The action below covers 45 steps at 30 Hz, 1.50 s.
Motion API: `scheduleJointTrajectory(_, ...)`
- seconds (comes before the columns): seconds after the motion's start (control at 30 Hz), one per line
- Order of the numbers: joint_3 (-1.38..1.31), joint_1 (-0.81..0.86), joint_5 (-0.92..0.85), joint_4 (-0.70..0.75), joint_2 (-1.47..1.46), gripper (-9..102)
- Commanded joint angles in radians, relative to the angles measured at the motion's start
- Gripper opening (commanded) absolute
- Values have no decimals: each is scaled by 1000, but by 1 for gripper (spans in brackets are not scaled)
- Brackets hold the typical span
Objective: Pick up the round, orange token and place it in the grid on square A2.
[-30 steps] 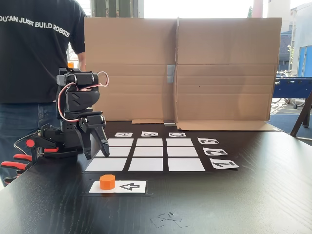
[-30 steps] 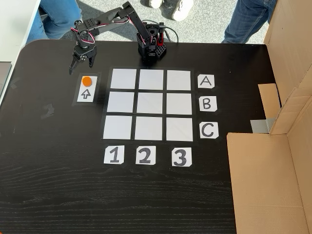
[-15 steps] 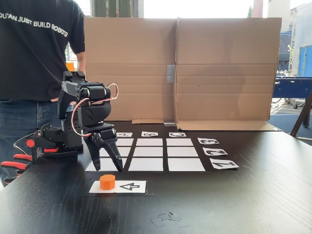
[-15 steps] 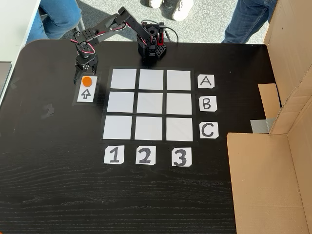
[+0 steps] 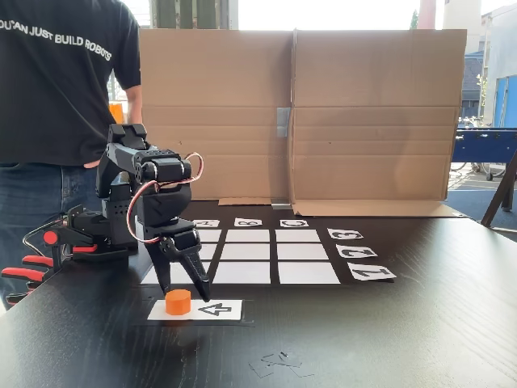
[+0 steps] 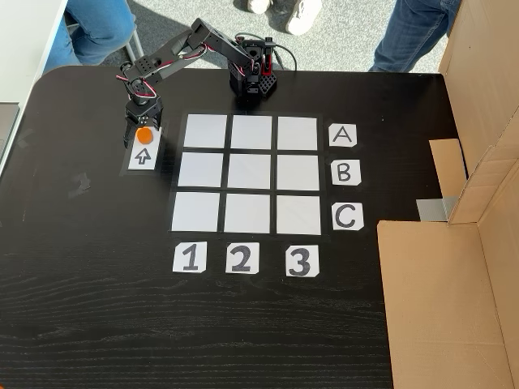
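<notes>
The orange token (image 5: 178, 301) (image 6: 144, 134) sits on the end of a white arrow card (image 5: 212, 308) (image 6: 143, 156), left of the grid in the top-down fixed view. My gripper (image 5: 184, 287) (image 6: 143, 138) is open and points down, with a finger on either side of the token and its tips near the token's top. The grid (image 6: 250, 171) (image 5: 300, 252) of white cells lies flat with nothing on it. Square A2 (image 6: 250, 132) is the middle cell of the row beside card A (image 6: 343, 134).
The arm's base (image 6: 252, 77) (image 5: 89, 234) stands at the table edge by the grid's A row. A person in a black shirt (image 5: 65, 81) stands behind it. A tall cardboard wall (image 5: 299, 113) (image 6: 478, 121) borders the table. Red clamps (image 5: 28, 271) grip the table edge.
The gripper has swung from beside the grid over to the arrow card and lowered, open, around the token. The token has not moved.
</notes>
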Motion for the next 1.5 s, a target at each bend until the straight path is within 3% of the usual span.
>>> scheduleJointTrajectory(0.0,-44,15,3,-2,-3,33)
scheduleJointTrajectory(0.13,-61,12,2,-8,-21,13)
scheduleJointTrajectory(0.37,-61,12,-2,-32,-40,0)
scheduleJointTrajectory(0.87,57,98,-66,-44,262,-1)
scheduleJointTrajectory(1.2,310,69,-342,-31,646,-1)
scheduleJointTrajectory(1.47,511,-15,-462,-15,928,0)
